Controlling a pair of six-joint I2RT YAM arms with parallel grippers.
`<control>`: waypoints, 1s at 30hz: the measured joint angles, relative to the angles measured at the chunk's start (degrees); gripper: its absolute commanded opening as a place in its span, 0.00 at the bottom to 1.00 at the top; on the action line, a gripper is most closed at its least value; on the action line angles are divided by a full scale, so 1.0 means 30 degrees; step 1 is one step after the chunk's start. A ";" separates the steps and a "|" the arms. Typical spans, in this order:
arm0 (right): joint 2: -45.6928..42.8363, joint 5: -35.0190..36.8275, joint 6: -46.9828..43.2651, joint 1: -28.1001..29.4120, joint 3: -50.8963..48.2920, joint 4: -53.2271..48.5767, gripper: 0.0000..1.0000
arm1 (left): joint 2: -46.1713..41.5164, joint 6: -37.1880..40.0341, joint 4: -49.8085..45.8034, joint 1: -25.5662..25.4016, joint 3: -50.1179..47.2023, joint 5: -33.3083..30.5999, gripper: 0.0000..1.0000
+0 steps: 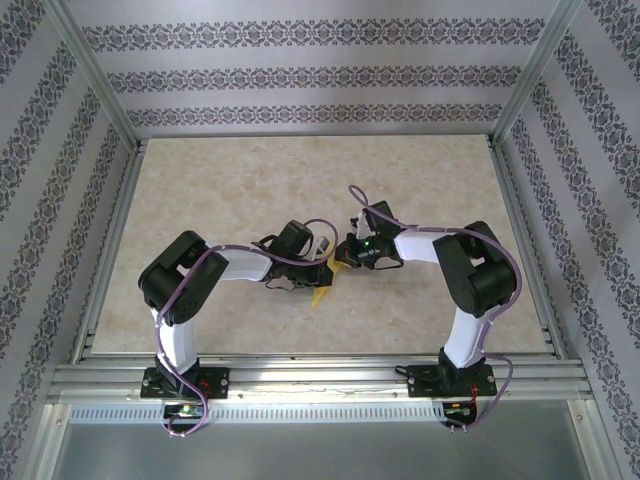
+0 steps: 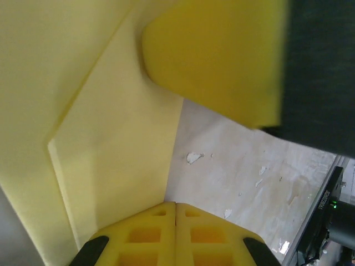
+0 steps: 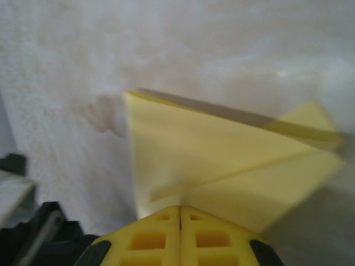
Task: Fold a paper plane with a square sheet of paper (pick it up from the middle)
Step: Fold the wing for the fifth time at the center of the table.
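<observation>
**Two closed grippers meeting at a small yellow folded paper plane [image 3: 222, 166]**

The right gripper [image 3: 180, 210] is clamping the paper plane's wide end, jaws pressed together, holding it over the beige marbled surface [image 3: 222, 50]. The left gripper [image 2: 176, 206] is sitting closed too, touching the paper; whether it is pinching it is unclear.

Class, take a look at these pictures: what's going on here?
The left end effector and the right end effector meet over the middle of the table, each shut on the same yellow paper from opposite sides. The paper is already folded into layered flaps with a pointed, triangular shape, so the plane looks partly formed rather than a flat square.
</observation>
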 measured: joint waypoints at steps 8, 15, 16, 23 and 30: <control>0.0197 -0.0437 0.0357 -0.0583 -0.0619 0.1180 0.00 | -0.0430 -0.0095 0.0000 0.0000 -0.0437 0.0000 0.02; 0.0211 -0.0313 0.0357 -0.0954 -0.0619 0.1355 0.00 | -0.2390 0.0095 -0.1399 0.0000 -0.2251 0.0612 0.01; 0.0211 -0.0313 0.0357 -0.0954 -0.0619 0.1377 0.00 | -0.2812 0.0168 -0.1807 0.0000 -0.2601 0.0474 0.01; 0.0211 -0.0313 0.0364 -0.0940 -0.0619 0.1392 0.00 | -0.5617 0.0517 -0.3570 -0.0007 -0.2936 -0.0962 0.01; 0.0211 -0.0321 0.0408 -0.0933 -0.0619 0.1392 0.00 | -0.4320 0.0066 -0.2047 -0.0066 -0.0736 -0.0379 0.02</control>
